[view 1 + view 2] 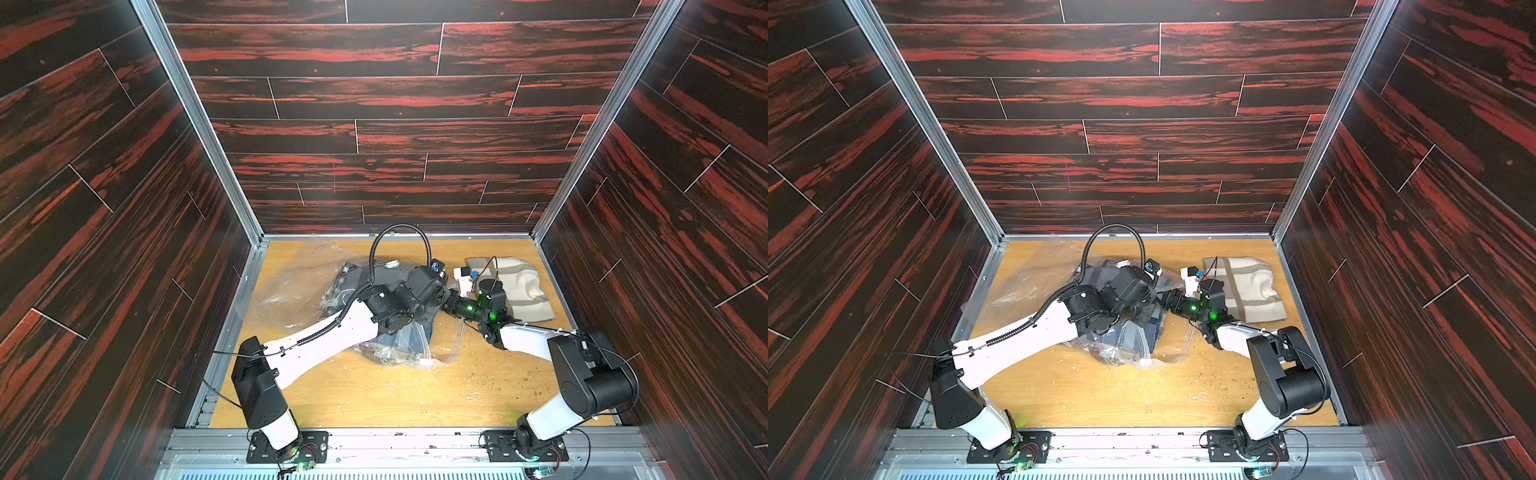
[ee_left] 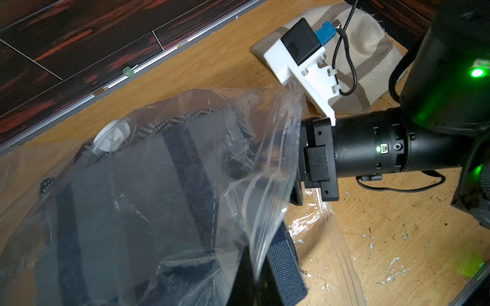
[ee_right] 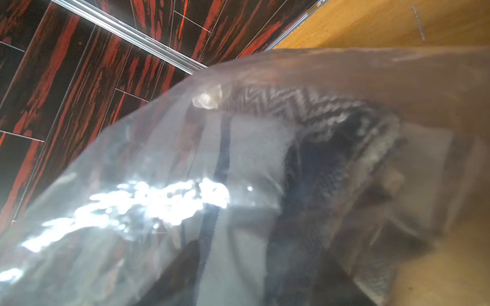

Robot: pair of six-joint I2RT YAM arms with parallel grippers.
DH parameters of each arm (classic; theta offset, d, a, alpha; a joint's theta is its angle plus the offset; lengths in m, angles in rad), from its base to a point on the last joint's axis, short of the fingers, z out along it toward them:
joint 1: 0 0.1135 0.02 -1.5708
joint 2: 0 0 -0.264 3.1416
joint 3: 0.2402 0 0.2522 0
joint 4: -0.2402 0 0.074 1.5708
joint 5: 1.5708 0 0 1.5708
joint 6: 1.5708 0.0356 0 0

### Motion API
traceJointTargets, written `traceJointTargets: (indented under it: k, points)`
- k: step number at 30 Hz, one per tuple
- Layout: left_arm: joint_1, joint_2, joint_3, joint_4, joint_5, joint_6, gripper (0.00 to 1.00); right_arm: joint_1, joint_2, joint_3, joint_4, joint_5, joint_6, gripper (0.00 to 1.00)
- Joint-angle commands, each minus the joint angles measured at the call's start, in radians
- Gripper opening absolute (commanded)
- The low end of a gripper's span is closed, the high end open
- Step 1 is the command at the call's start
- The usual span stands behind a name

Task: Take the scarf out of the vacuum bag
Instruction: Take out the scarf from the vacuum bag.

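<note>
Bag [image 2: 238, 111]: left gripper [image 2: 250, 282] clenched on lip [image 2: 265, 212]; right gripper [image 2: 281, 174] inside, jaws indiscernible. Hazard: your pull may slip lip, trapping scarf [image 2: 127, 212].

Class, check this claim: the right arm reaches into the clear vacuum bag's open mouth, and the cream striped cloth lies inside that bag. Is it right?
Not quite. The cream striped cloth lies outside the vacuum bag, flat on the wooden table, as both top views show. The right arm does reach into the bag's mouth.
</note>
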State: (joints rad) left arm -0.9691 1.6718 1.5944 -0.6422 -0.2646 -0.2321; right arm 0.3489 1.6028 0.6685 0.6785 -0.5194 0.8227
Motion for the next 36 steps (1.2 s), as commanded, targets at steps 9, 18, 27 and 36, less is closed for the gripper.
traceJointTargets:
  k: [9, 18, 27, 36]
  points:
    - [0.000, -0.002, 0.030, 0.004, -0.017, 0.004, 0.00, 0.080, -0.085, 0.041, -0.139, 0.019, -0.053, 0.55]
    - [0.002, -0.009, 0.028, 0.012, -0.028, 0.006, 0.00, 0.127, -0.127, 0.046, -0.230, 0.084, -0.082, 0.47]
    - [0.008, -0.012, 0.027, 0.016, -0.030, 0.006, 0.00, 0.136, -0.083, 0.071, -0.255, 0.090, -0.084, 0.30]
    - [0.014, -0.017, 0.026, 0.018, -0.039, 0.009, 0.00, 0.187, -0.194, 0.123, -0.456, 0.155, -0.091, 0.27]
